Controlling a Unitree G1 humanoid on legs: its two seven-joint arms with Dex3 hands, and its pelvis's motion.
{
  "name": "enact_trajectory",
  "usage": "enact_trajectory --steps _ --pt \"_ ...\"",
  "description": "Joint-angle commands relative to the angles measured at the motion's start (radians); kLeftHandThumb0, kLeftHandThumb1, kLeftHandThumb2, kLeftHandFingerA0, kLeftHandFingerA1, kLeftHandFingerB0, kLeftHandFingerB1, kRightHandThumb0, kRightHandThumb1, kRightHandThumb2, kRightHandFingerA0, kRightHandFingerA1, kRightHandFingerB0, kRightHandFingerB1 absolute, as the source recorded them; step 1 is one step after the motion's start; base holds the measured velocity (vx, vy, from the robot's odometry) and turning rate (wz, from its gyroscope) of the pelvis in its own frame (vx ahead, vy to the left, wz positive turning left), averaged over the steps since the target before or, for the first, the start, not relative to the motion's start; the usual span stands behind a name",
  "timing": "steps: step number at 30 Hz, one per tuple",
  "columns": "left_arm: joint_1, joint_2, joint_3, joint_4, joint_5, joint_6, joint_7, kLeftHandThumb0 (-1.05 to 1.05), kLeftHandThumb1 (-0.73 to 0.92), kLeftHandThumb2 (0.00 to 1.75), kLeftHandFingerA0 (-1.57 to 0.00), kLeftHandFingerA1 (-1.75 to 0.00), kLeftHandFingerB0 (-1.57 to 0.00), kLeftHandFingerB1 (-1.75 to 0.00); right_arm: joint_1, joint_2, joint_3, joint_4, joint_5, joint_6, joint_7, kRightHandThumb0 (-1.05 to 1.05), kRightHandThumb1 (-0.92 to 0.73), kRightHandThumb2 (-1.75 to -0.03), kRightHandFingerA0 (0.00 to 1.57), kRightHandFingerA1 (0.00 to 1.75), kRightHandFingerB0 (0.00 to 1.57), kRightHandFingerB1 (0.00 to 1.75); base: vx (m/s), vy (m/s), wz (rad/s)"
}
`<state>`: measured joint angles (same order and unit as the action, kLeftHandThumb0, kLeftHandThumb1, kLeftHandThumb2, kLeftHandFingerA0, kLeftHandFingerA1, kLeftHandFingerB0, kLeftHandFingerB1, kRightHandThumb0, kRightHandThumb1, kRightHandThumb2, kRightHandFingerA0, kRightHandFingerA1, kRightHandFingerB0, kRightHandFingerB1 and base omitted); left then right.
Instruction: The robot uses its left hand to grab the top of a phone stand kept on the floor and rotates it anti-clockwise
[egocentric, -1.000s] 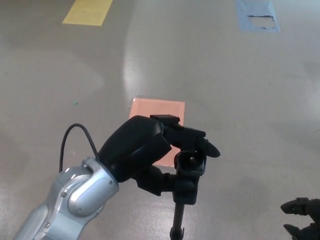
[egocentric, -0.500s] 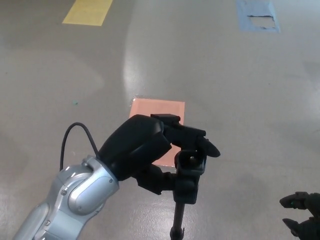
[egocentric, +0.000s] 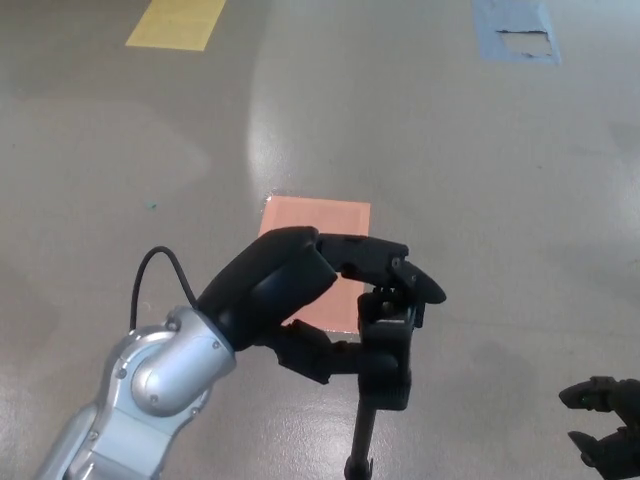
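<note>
A black phone stand rises toward the camera on a thin pole at the bottom middle of the head view. My left hand is wrapped around its top clamp, fingers over the far side and thumb underneath, shut on it. The silver left forearm comes in from the bottom left. Only the fingertips of my right hand show at the bottom right corner, apart and holding nothing. The stand's base is out of view.
An orange-pink square patch lies on the grey floor just beyond the stand. A yellow marking sits at the top left and a blue taped patch at the top right.
My left hand has turned the stand's top, so the clamp now faces differently and sits slightly lower and to the right. The right hand shifted a little.
</note>
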<state>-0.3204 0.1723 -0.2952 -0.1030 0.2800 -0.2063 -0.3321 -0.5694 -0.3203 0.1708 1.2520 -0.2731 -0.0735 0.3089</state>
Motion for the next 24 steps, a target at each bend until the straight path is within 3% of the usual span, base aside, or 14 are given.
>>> enact_trajectory --steps 1,14,15,19,20,24 --pt "0.000 -0.055 0.054 -0.029 -0.214 0.153 -0.077 -0.16 0.74 0.64 -1.10 -0.68 -0.97 -0.58 -0.028 -0.019 0.000 0.009 -0.006 0.020 -0.003 -0.30 -0.61 -1.01 0.37 0.59 0.06 0.44 0.00 0.000 0.00" --pt "0.005 -0.059 0.060 -0.041 -0.206 0.162 -0.088 -0.13 0.74 0.64 -1.10 -0.68 -0.96 -0.58 -0.035 -0.020 0.012 0.010 -0.015 0.013 -0.006 -0.30 -0.61 -1.00 0.37 0.58 0.07 0.44 0.00 0.000 0.00" --pt "0.004 -0.059 0.060 -0.041 -0.206 0.163 -0.089 -0.12 0.74 0.64 -1.10 -0.69 -0.96 -0.59 -0.038 -0.021 0.013 0.010 -0.015 0.013 -0.002 -0.44 -0.72 -0.79 0.37 0.47 0.16 0.37 0.00 0.000 0.00" --pt "0.000 -0.059 0.060 -0.042 -0.208 0.170 -0.089 -0.12 0.74 0.64 -1.10 -0.69 -0.96 -0.59 -0.043 -0.022 0.011 0.011 -0.013 0.017 0.002 -0.44 -0.72 -0.79 0.38 0.48 0.16 0.37 0.00 0.000 0.00" --pt "-0.001 -0.062 0.061 -0.044 -0.216 0.185 -0.092 -0.13 0.74 0.64 -1.11 -0.69 -0.96 -0.60 -0.045 -0.022 0.011 0.011 -0.013 0.018 0.001 -0.36 -0.83 -0.65 0.44 0.42 0.21 0.30 0.00 0.000 0.00" --pt "0.000 -0.079 0.074 -0.063 -0.259 0.275 -0.098 -0.17 0.74 0.64 -1.13 -0.69 -0.98 -0.59 -0.048 -0.021 0.011 0.009 -0.013 0.020 0.000 -0.36 -0.83 -0.65 0.44 0.42 0.21 0.30 0.00 0.000 0.00"
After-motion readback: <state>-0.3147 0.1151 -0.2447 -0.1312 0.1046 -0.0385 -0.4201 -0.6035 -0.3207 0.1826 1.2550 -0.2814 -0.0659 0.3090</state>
